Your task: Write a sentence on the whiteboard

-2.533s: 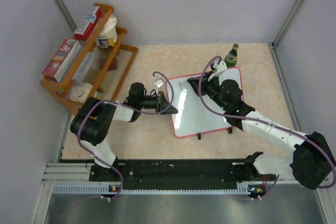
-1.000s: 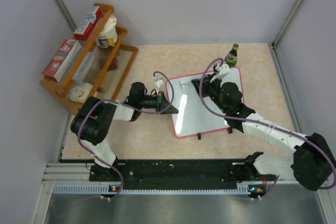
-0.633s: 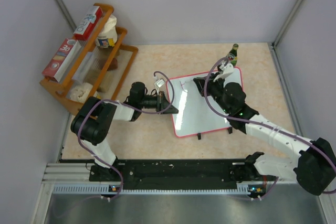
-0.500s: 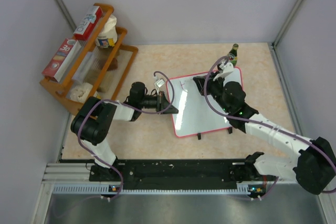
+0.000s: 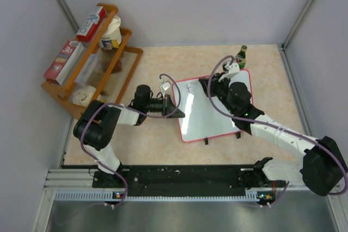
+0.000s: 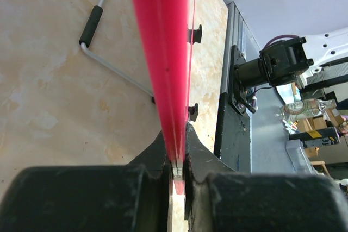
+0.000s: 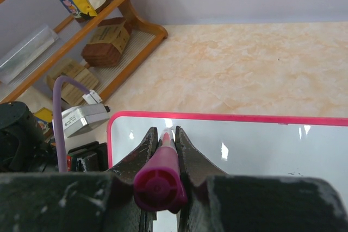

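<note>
The whiteboard [image 5: 215,113] lies in the middle of the table, white with a red-pink rim. My left gripper [image 5: 174,107] is shut on its left edge; in the left wrist view the rim [image 6: 166,52] runs edge-on between my fingers. My right gripper [image 5: 206,86] is shut on a pink-purple marker [image 7: 163,169], tip down at the board's [image 7: 261,156] top left part. Of the sentence, only a short thin pink stroke [image 5: 187,86] shows near the top left corner. No words can be read.
A green bottle [image 5: 240,56] stands just behind the board's far right corner. A wooden rack [image 5: 128,63] with boxes and a bag stands at the back left. The board's black clip feet [image 5: 206,141] point at the near edge. A metal stand bar [image 6: 109,63] lies under the board.
My right gripper with the marker has made small moves over the board's top left part, out to the right and back. The left arm and the board have not moved.
</note>
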Controlling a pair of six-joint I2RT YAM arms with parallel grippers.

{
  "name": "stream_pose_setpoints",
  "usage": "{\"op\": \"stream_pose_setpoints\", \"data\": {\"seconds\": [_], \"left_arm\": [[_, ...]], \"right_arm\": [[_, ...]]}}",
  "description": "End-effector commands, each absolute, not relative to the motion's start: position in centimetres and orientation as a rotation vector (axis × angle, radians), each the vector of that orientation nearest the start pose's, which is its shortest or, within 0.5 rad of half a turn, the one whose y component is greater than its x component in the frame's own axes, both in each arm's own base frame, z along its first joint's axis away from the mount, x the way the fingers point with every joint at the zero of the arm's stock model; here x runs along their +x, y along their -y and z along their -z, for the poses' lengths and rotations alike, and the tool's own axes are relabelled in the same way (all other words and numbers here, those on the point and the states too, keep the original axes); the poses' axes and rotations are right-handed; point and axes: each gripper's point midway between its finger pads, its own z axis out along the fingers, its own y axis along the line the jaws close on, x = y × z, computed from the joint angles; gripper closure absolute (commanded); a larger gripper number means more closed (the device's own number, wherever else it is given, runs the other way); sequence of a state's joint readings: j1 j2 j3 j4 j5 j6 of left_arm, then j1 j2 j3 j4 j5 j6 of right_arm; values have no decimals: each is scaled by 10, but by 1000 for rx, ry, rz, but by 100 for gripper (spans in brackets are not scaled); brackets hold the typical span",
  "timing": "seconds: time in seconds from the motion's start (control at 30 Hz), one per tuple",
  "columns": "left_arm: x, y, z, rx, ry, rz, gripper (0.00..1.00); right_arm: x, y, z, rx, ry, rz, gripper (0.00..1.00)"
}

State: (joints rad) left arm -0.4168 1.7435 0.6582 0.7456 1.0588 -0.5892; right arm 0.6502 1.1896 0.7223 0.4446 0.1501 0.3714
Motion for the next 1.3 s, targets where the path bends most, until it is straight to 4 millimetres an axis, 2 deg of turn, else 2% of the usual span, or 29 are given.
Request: {"op": "stream_pose_setpoints", "data": {"seconds": [0.0,0.4,1.0,1.13,1.27], "left_arm": [[229,298,-89,757,-2020,1693,100],[229,298,-87,757,-2027,1693,100],[229,298,-87,759,-2028,1687,100],[230,298,-87,758,-2029,1685,100],[230,298,-87,759,-2029,1687,100]], "right_arm": [[346,-239,-271,-70,-1583,-676,100],[335,-233,-237,-83,-1657,-666,100],[319,-223,-214,-94,-1704,-660,100],[317,-222,-220,-60,-1691,-692,100],[308,-229,-257,-81,-1601,-793,100]]}}
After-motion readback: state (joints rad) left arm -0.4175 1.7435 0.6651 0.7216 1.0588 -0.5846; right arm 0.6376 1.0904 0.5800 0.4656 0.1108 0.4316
